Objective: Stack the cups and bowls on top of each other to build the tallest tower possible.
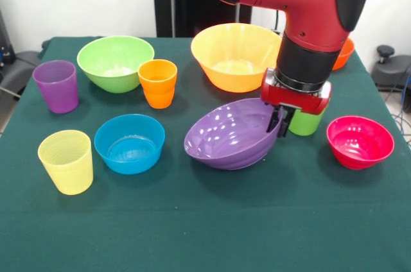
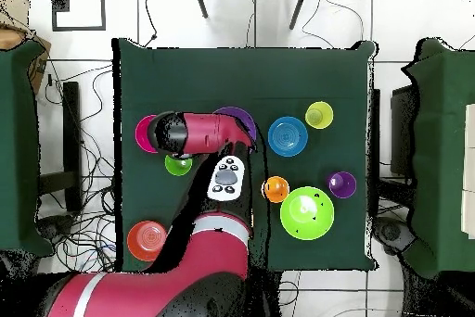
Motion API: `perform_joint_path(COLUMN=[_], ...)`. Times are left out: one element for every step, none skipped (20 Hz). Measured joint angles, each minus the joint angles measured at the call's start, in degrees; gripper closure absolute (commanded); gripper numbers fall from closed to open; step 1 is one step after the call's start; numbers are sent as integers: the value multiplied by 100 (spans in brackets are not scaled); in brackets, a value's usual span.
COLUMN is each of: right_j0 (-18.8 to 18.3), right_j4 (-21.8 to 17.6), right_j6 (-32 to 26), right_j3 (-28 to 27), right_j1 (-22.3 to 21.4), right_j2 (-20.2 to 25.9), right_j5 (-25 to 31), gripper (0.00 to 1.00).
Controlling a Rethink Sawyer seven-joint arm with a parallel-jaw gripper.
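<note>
My gripper (image 1: 280,123) is shut on the right rim of the wide purple bowl (image 1: 231,134), which hangs tilted with its low side at the table; it also shows in the overhead view (image 2: 239,117). The large orange-yellow bowl (image 1: 234,57) stands just behind it. The green cup (image 1: 306,124) stands right behind the gripper. The pink-red bowl (image 1: 359,142) is to its right. The orange-red bowl (image 1: 345,54) peeks out behind the arm. On the left are the light green bowl (image 1: 115,61), orange cup (image 1: 158,83), purple cup (image 1: 56,86), blue bowl (image 1: 130,144) and yellow cup (image 1: 66,160). Nothing is stacked.
The dark green table (image 1: 205,233) has bare cloth along its front edge. In the overhead view my arm (image 2: 218,179) covers the orange-yellow bowl. Chairs and cables lie around the table.
</note>
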Motion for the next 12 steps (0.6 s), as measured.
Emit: perform_joint_path(right_j0=[-5,-14,-21,-37,-42,-49,-69,-94,-112,-131,-156,-181], right_j4=[0,0,0,0,0,0,-1,-1,-1,-1,-1,-1], right_j6=[0,0,0,0,0,0,0,0,0,0,0,0], right_j3=[17,40,56,88,98,105,121,128,132,136,143,155], right_j1=[-18,-35,-42,-49,-51,-52,-61,-72,-82,-92,-106,-122], right_j2=[21,45,59,86,93,102,128,152,168,185,206,230], right_j5=[-1,-1,-1,-1,-1,-1,0,-1,-1,-1,-2,-8], gripper=[100,100,100,100,100,100,100,100,100,100,100,100])
